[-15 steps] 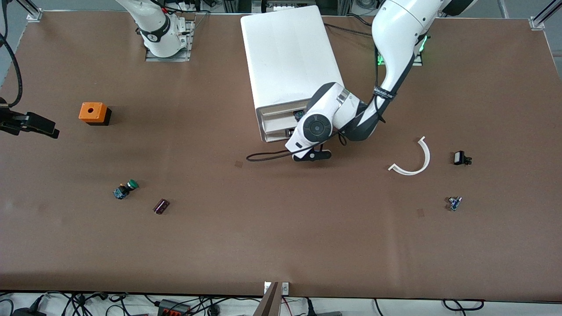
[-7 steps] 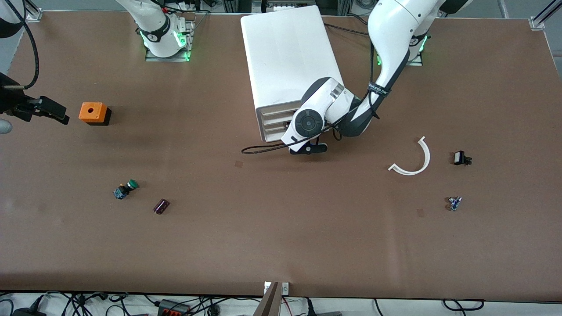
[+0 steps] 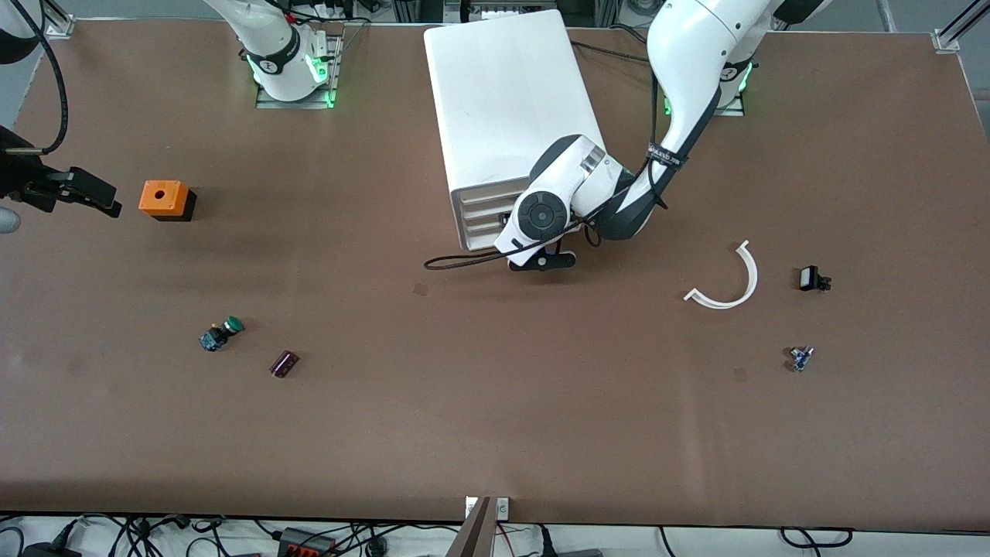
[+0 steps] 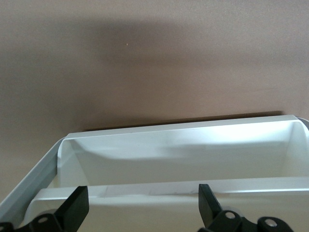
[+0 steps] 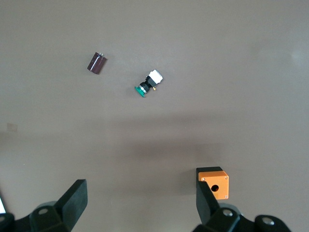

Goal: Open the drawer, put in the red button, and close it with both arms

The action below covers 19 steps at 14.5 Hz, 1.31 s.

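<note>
Since a second ago the left gripper has closed in on the cabinet's front, and the right gripper has shifted toward the far edge of the table, ending beside the orange box.

Nearest the front edge, toward the corner at the left arm's end, lies a small bluish part. Toward the right arm's end at much the same depth lie a dark cylinder and, just farther, the green-capped switch, on its side. Farther in, toward the left arm's end, a white curved strip lies near a small black part.

Mid-table, the left gripper sits low at the front of the white cabinet, whose back reaches the far edge. In the left wrist view its fingers stand wide apart, holding nothing, at the rim of the drawer; the stretch of tray seen there is plain white. The red button shows in no view, and the left arm's wrist covers part of the cabinet front, so I cannot tell where it lies.

By the edge at the right arm's end, the right gripper hangs released over the table, just beside the orange box.
</note>
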Tool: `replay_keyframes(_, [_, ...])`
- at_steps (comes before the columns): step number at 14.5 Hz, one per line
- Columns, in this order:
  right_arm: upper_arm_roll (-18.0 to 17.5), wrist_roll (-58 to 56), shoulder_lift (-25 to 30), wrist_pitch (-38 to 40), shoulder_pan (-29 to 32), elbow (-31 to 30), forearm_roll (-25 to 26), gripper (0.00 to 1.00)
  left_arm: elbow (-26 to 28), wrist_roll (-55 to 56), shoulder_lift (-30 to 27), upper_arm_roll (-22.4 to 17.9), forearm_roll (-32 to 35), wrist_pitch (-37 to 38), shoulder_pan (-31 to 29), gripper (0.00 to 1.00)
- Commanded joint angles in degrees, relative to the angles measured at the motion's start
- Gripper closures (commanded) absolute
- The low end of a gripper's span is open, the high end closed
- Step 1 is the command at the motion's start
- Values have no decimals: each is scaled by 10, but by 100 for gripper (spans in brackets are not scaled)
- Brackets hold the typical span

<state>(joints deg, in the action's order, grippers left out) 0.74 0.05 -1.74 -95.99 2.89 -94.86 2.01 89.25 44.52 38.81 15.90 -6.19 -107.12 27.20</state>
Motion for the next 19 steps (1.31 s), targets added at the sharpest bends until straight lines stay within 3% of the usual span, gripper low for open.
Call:
replay_keyframes(1, [-11,2,16,-5,9,-15,5,0,8,7,-11,2,-2,13,5,0])
replay_keyframes(10, [-10,-1,32,-23,10,-36,3,0,-14,-1,-30,-10,5,16,-13,0])
replay_keyframes(14, [-9,-8,33,-17,12,-28,4,0,-32,-15,-84,-12,27,26,-106,0])
replay_keyframes(19, [-8,-8,37,-13,11,-30,2,0,-32,-203,-154,-16,108,31,-173,0])
